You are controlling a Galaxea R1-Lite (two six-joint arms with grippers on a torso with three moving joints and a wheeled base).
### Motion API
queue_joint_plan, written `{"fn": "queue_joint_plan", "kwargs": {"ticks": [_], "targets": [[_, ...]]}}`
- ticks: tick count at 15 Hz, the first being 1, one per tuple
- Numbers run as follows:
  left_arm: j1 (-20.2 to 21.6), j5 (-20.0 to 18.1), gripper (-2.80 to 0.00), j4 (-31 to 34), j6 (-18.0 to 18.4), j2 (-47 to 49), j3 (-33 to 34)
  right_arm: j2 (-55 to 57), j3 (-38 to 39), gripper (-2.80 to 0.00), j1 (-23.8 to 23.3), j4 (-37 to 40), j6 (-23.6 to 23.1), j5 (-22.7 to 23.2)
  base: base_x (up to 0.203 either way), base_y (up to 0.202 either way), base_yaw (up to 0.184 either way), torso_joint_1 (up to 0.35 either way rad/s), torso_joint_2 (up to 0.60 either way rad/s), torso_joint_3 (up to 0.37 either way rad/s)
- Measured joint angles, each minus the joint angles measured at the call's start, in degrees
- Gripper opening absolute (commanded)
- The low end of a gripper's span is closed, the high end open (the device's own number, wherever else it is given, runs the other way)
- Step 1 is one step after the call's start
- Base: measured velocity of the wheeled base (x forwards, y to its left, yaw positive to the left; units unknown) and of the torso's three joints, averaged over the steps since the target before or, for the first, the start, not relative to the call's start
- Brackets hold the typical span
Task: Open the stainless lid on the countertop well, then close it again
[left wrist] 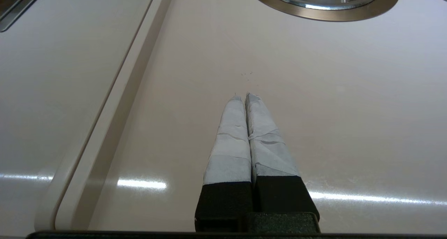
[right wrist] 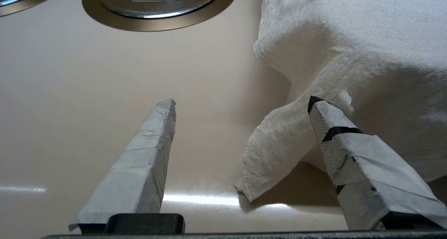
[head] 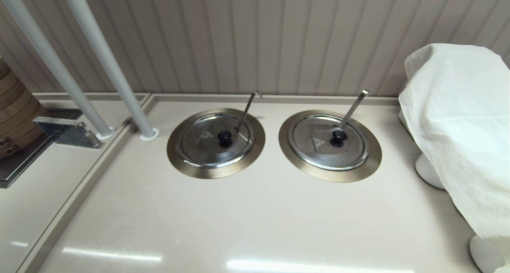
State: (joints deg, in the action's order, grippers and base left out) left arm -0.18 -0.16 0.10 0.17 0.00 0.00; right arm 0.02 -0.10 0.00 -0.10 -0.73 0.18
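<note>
The stainless lid (head: 207, 143) with its black knob (head: 224, 136) lies closed in the left countertop well, inside the bronze-steel ring (head: 179, 155). The thin hook-tipped rod (head: 249, 105) pokes out through its edge notch. Neither gripper shows in the head view. In the left wrist view my left gripper (left wrist: 243, 96) is shut and empty, low over the counter, well short of the ring (left wrist: 366, 12). My right gripper (right wrist: 242, 101) is open and empty beside a hanging cloth corner (right wrist: 276, 151); only a sliver of the task ring (right wrist: 21, 3) shows there.
The twin lid (head: 318, 145) with a flat straight handle (head: 354, 105) sits in the right well. A white cloth (head: 458, 117) covers an appliance on white feet (head: 428, 171) at the right. Two grey poles (head: 103, 61) and a bamboo steamer (head: 14, 113) stand at the left.
</note>
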Motion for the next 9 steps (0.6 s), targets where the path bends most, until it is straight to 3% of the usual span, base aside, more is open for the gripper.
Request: {"fn": "queue_joint_plan", "kwargs": {"ticks": [9], "targets": [[0.00, -0.02, -2.80, 0.00, 0.01, 0.00, 0.00, 0.00, 0.00, 0.00, 0.00, 0.00, 0.07, 0.00, 0.000, 0.000, 0.000, 0.000, 0.00, 0.000]]}}
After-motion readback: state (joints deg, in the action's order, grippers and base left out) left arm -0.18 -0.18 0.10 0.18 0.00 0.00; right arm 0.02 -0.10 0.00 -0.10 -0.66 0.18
